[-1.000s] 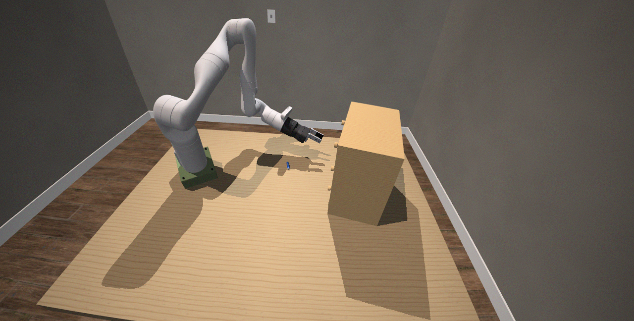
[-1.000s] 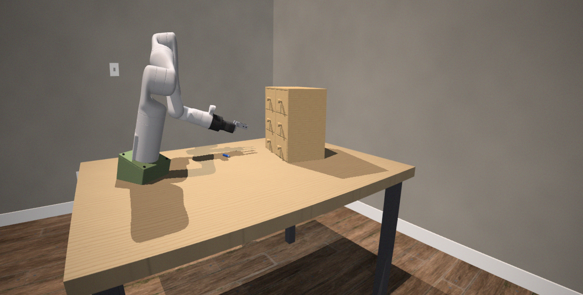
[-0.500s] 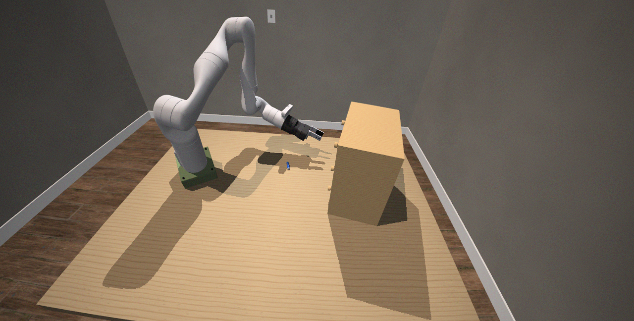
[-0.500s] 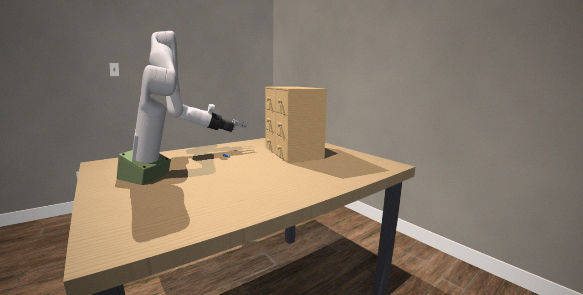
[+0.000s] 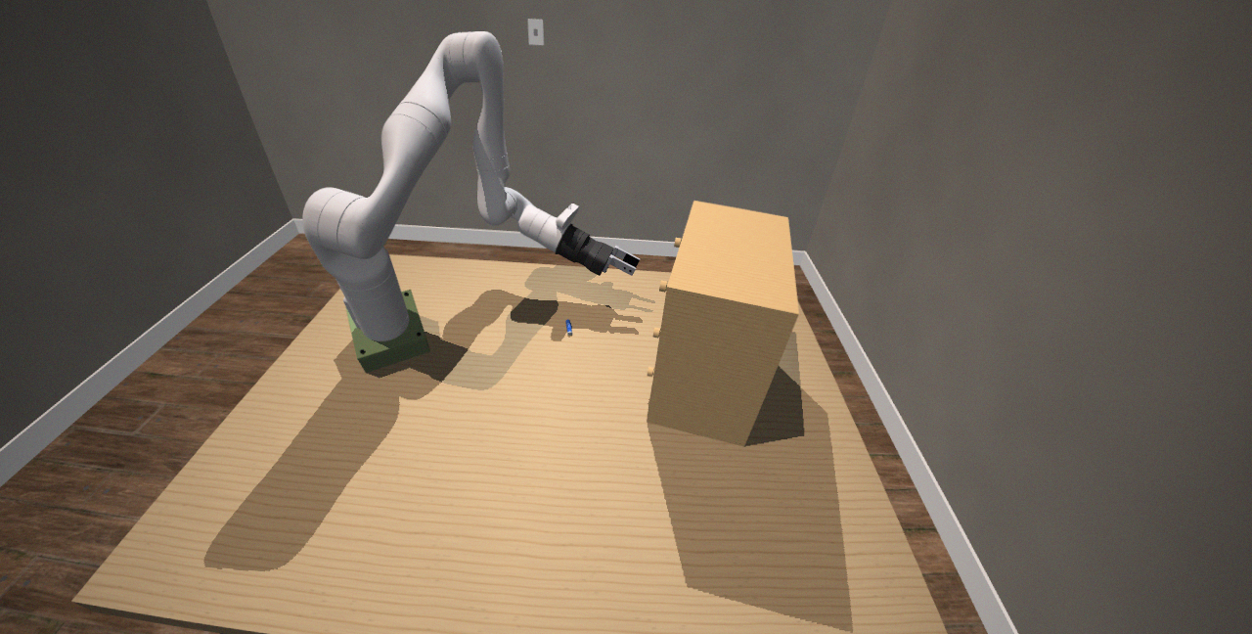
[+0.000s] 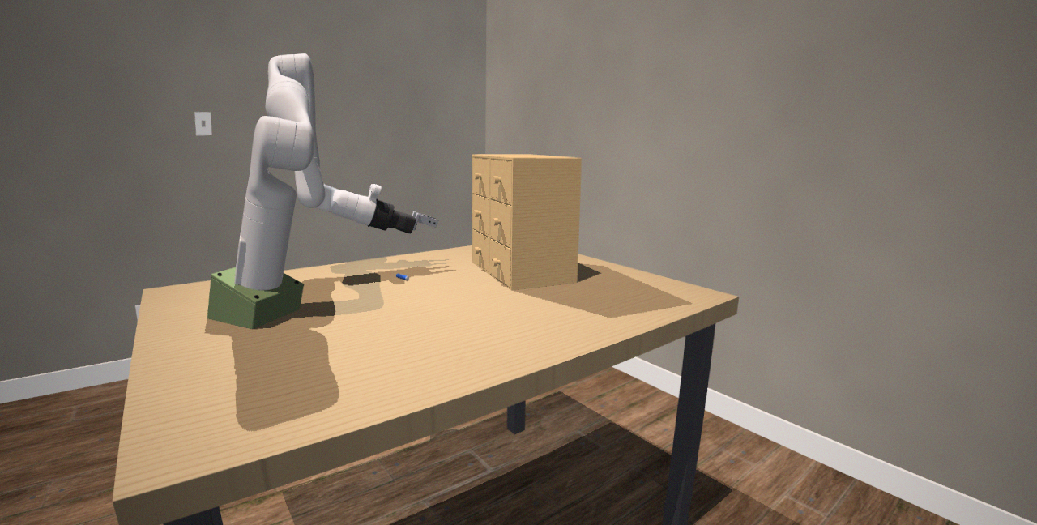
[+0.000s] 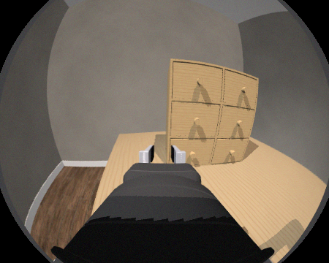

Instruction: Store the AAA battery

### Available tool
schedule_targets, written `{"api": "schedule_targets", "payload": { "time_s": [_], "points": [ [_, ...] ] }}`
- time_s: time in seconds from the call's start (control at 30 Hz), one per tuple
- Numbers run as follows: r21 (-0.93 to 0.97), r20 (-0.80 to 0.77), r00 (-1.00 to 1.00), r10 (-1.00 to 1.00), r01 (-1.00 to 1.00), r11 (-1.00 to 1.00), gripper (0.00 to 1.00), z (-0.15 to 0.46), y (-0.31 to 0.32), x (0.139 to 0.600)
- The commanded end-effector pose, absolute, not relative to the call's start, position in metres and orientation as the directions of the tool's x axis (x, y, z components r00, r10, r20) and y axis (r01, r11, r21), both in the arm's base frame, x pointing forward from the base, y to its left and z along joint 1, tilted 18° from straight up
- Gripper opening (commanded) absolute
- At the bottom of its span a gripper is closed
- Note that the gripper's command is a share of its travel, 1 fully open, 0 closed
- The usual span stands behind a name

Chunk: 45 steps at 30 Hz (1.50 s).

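The small wooden chest stands upright on the table. It has two columns of three drawers, each with a small round knob, and all look pushed in. What the drawers hold is hidden. The blue AAA battery lies on the table between the arm's base and the chest, in the arm's shadow. My gripper is open and empty, in the air above the table, in front of the chest. In the wrist view its fingers point past the chest's left edge.
The table bears the arm's green base at the end away from the chest. The table's edge runs close by the chest's left side in the wrist view. Walls stand behind the table and beyond the chest.
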<state>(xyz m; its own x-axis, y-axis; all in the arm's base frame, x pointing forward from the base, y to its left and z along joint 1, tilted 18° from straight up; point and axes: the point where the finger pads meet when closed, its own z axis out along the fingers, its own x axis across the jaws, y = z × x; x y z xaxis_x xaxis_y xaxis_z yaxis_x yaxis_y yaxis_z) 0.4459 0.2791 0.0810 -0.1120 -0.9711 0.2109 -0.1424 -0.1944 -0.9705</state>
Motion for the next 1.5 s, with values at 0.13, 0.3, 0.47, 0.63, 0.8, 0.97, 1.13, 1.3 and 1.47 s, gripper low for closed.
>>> {"api": "schedule_targets", "payload": {
  "time_s": [0.13,0.3,0.47,0.63,0.8,0.97,1.13,1.3,1.47],
  "points": [
    [-0.971,0.208,-0.111,-0.972,-0.141,-0.192,0.67,0.082,0.281,0.446],
    [-0.971,0.208,-0.111,-0.972,-0.141,-0.192,0.67,0.082,0.282,0.446],
    [-0.971,0.208,-0.111,-0.972,-0.141,-0.192,0.67,0.082,0.282,0.446],
    [-0.971,0.208,-0.111,-0.972,-0.141,-0.192,0.67,0.082,0.282,0.446],
    [-0.971,0.208,-0.111,-0.972,-0.147,-0.191,0.67,0.082,0.282,0.445],
    [-0.969,0.208,-0.112,-0.972,-0.156,-0.190,0.67,0.083,0.282,0.445],
    [-0.964,0.208,-0.111,-0.972,-0.188,-0.185,0.67,0.085,0.283,0.442],
    [-0.954,0.208,-0.111,-0.972,-0.243,-0.177,0.67,0.089,0.284,0.438],
    [-0.934,0.208,-0.112,-0.972,-0.317,-0.164,0.67,0.094,0.286,0.432]
  ]
}}
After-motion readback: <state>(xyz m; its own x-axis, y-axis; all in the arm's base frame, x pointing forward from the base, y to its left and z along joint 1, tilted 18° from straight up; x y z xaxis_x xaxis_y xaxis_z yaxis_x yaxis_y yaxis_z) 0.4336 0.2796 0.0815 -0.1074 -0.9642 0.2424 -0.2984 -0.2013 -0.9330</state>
